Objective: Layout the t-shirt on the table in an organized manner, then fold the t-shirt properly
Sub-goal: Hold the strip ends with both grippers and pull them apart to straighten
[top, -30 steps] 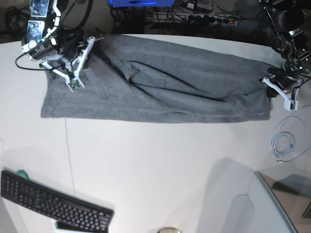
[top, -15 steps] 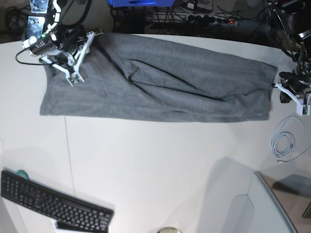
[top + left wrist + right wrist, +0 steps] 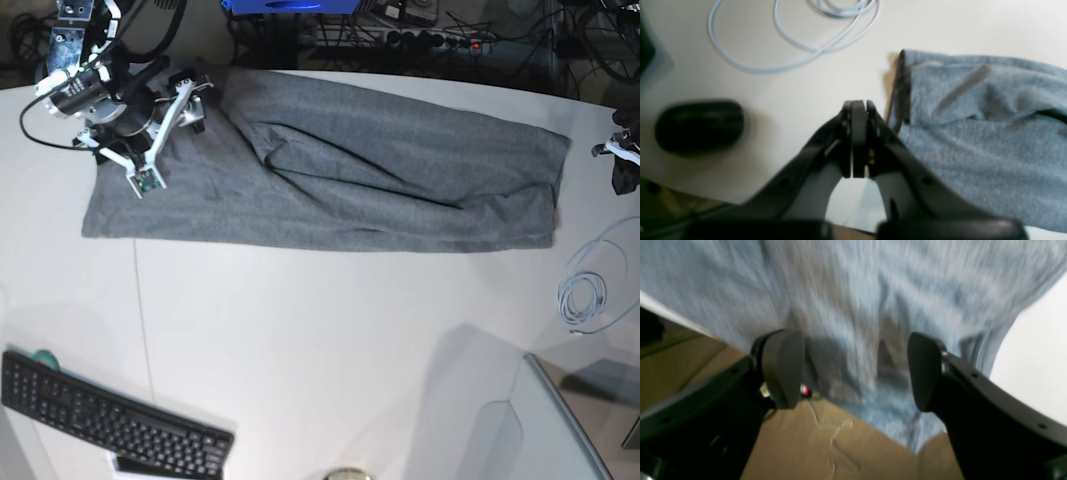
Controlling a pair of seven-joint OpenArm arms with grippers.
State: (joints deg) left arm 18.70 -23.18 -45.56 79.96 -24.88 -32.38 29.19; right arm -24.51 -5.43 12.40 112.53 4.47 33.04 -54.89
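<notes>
Left claw [image 3: 858, 140] is pulling off the t-shirt [image 3: 330, 165] corner since a second ago, pads nearly together, gripping nothing. Right claw [image 3: 853, 373] is spreading wide over the opposite end. T-shirt is lying stretched, creased, along the tabletop [image 3: 320, 330] far edge.

Matt knit cloth t-shirt [image 3: 330, 170], smooth white table [image 3: 330, 330]

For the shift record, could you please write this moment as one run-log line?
t-shirt: spread on table, creased | left gripper: shut, empty, beside shirt edge | right gripper: open over shirt
</notes>
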